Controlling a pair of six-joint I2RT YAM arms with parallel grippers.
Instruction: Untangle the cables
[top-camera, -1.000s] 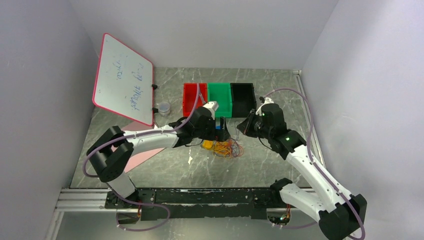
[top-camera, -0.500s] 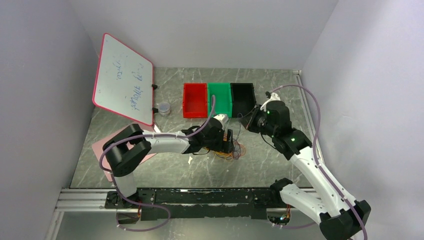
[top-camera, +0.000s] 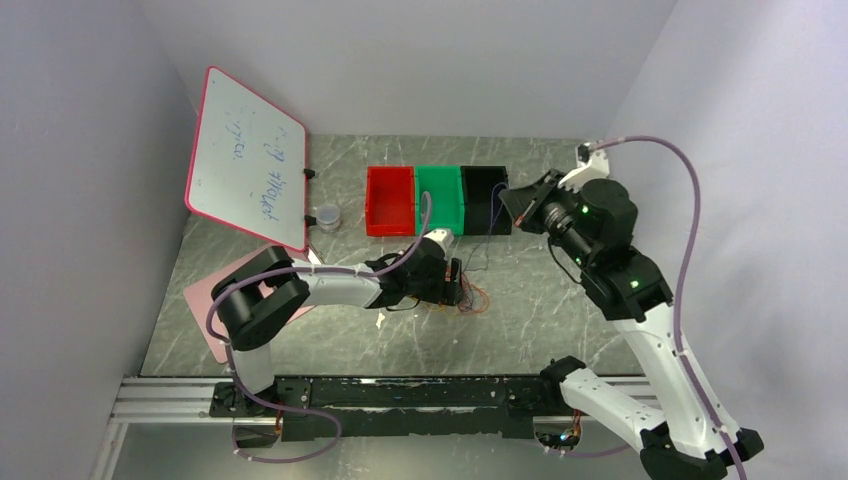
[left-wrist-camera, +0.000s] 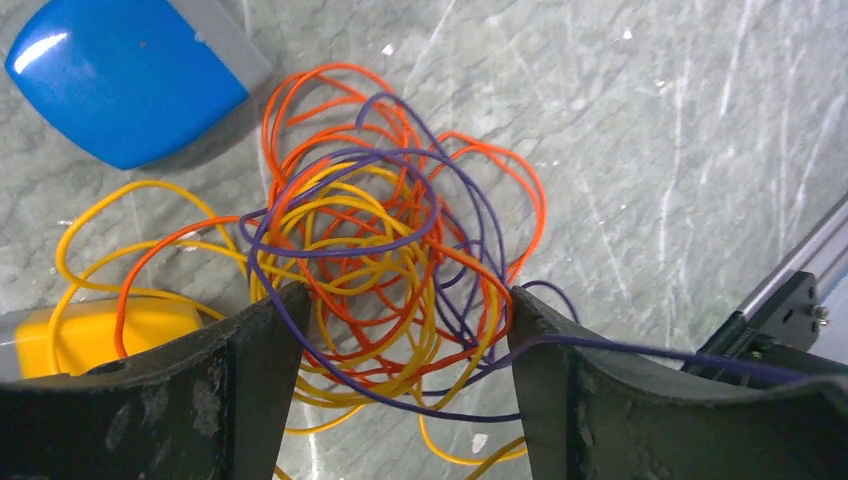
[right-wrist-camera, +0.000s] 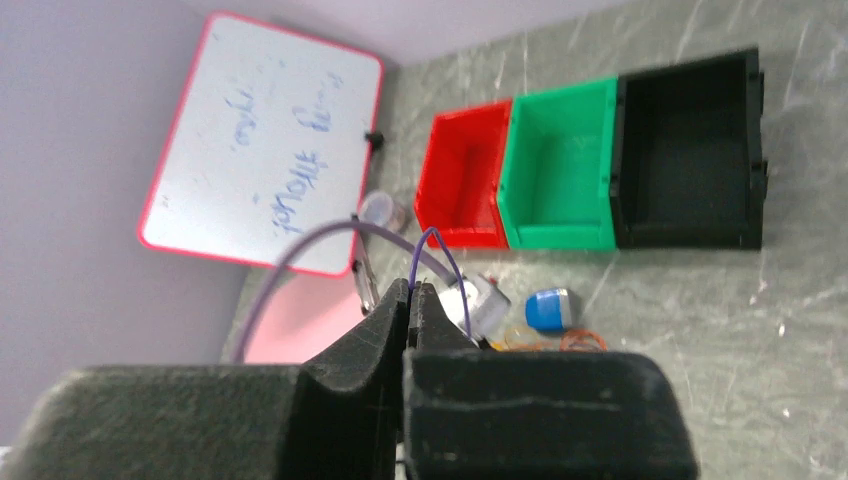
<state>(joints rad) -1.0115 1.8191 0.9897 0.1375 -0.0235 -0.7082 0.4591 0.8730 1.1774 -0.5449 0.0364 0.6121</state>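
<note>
Right gripper (top-camera: 507, 200): had lifted and swung back toward the black bin (top-camera: 484, 195) since a second ago, when it was already well above the table.
Left gripper (top-camera: 455, 282): had shifted right and down over the same interval, from just behind the pile to directly over it.
Right jaws: pressed together in the right wrist view (right-wrist-camera: 410, 290), pinching a purple strand (right-wrist-camera: 440, 245) that arched up in a small loop above the tips.
Left jaws: spread wide in the left wrist view (left-wrist-camera: 405, 300), one finger on each side of the tangle, nothing clamped.
Cables (left-wrist-camera: 390, 260): yellow, orange and purple loops lay knotted in one heap on the grey marbled table (top-camera: 540, 310), in front of the bins.
Purple strand, far end: left the heap toward the right, passing the left gripper's right-hand finger (left-wrist-camera: 600, 410); whether it touched the finger, cannot tell.
Blue block (left-wrist-camera: 120, 75): on the table just beyond the heap.
Yellow block (left-wrist-camera: 100, 335): beside the heap, partly hidden by the other finger; yellow and orange loops lay over it.
Bins: red bin (top-camera: 390, 200), green bin (top-camera: 440, 198) and black bin side by side in a row.
Whiteboard (top-camera: 245, 160): propped tilted at far left.
</note>
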